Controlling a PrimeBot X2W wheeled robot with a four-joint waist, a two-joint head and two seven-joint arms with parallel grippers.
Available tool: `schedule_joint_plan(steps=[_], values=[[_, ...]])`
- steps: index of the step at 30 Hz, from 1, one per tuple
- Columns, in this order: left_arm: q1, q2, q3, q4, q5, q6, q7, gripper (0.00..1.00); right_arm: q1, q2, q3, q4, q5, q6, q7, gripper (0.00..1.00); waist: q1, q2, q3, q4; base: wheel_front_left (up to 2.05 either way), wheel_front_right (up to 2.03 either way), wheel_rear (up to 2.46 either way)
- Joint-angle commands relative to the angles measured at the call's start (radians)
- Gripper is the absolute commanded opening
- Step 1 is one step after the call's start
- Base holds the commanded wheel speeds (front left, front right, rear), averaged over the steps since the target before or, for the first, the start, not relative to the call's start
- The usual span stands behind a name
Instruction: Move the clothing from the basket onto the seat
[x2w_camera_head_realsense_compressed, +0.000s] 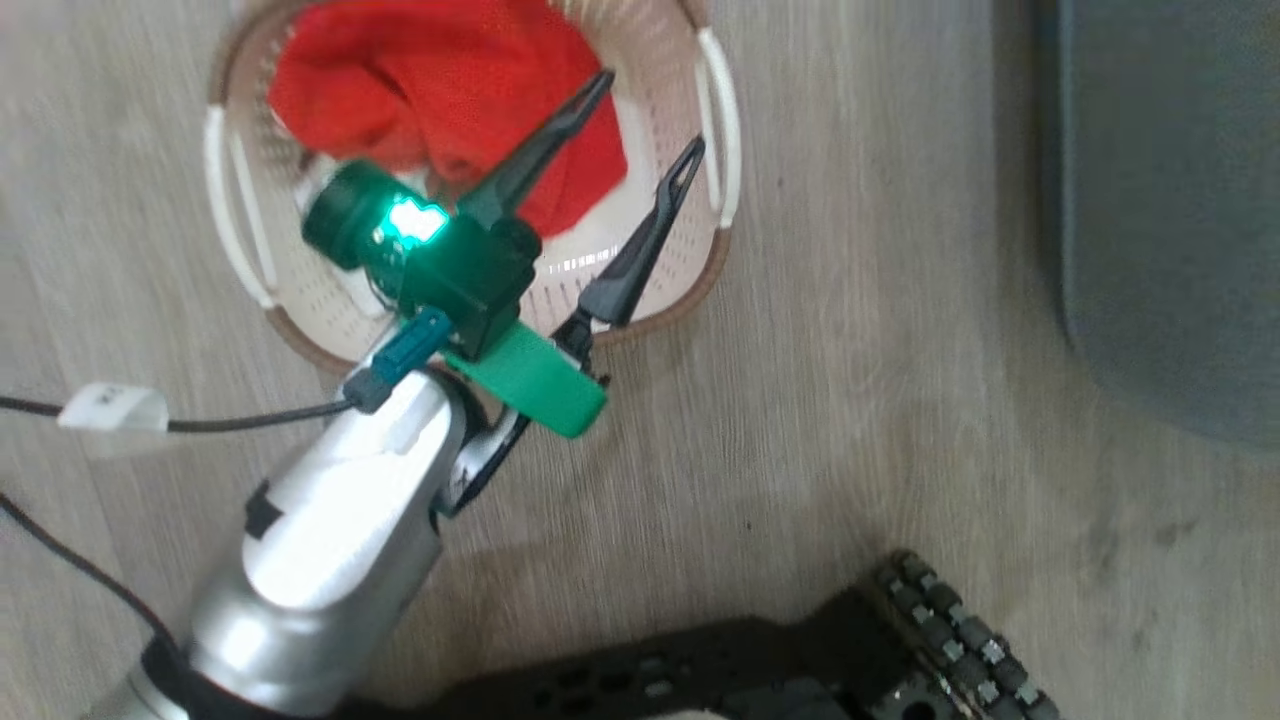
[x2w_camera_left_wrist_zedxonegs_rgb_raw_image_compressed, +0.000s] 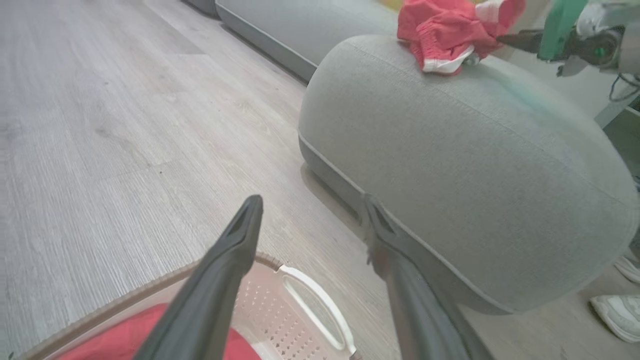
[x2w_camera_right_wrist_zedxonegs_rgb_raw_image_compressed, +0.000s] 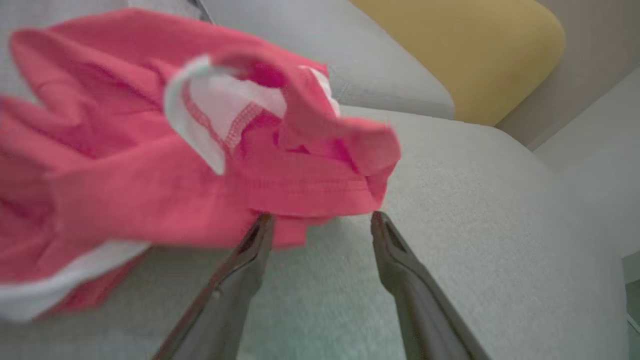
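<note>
Clothing (x2w_camera_right_wrist_zedxonegs_rgb_raw_image_compressed: 200, 165) lying on seat (x2w_camera_right_wrist_zedxonegs_rgb_raw_image_compressed: 475, 225), eleven o'clock off right gripper (x2w_camera_right_wrist_zedxonegs_rgb_raw_image_compressed: 322, 220), fingers spread, gripping nothing. Second red piece (x2w_camera_head_realsense_compressed: 420, 80) in basket (x2w_camera_head_realsense_compressed: 600, 270) under left gripper (x2w_camera_head_realsense_compressed: 650, 115), spread, empty. Next: lowering, pinching fabric.

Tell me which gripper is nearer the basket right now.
Left. The left gripper hangs open over the basket, above the red clothing inside. The right gripper is off at the seat, open, its fingertips beside a red garment lying there.
</note>
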Motion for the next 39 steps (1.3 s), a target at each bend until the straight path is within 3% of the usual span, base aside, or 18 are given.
schedule_joint_plan(steps=[1, 7, 13, 18, 26, 39], values=[[0.050, -0.004, 0.035, -0.013, -0.015, 0.008, -0.011, 1.00, 0.088, -0.009, 0.055, -0.030, 0.055, 0.000, -0.023, 1.00, 0.0001, 0.0000, -0.144, -0.006, 0.00, 0.00, 0.00], [0.143, -0.016, 0.080, 0.015, -0.042, 0.015, -0.015, 1.00, 0.300, 0.075, 0.235, -0.149, 0.216, 0.000, -0.056, 1.00, 0.0001, 0.0000, -0.296, -0.005, 0.00, 0.00, 0.00], [0.271, -0.053, 0.155, 0.028, -0.053, 0.013, -0.016, 1.00, 0.578, 0.197, 0.406, -0.439, 0.322, 0.000, -0.067, 1.00, 0.0001, 0.0000, -0.465, 0.023, 0.00, 0.00, 0.00], [0.370, -0.092, 0.240, 0.049, -0.051, 0.020, -0.016, 1.00, 0.785, 0.307, 0.502, -0.598, 0.361, 0.000, -0.067, 1.00, 0.0001, 0.0000, -0.590, 0.086, 0.00, 0.00, 0.00], [0.458, -0.125, 0.362, 0.128, -0.023, -0.003, -0.016, 1.00, 0.998, 0.394, 0.553, -0.653, 0.316, 0.000, -0.070, 1.00, 0.0001, 0.0000, -0.720, 0.182, 0.00, 0.00, 0.00], [0.567, -0.131, 0.536, 0.224, 0.060, -0.028, -0.016, 1.00, 1.129, 0.472, 0.570, -0.683, 0.213, 0.000, -0.070, 1.00, 0.0001, 0.0000, -0.813, 0.186, 0.00, 0.00, 0.00]])
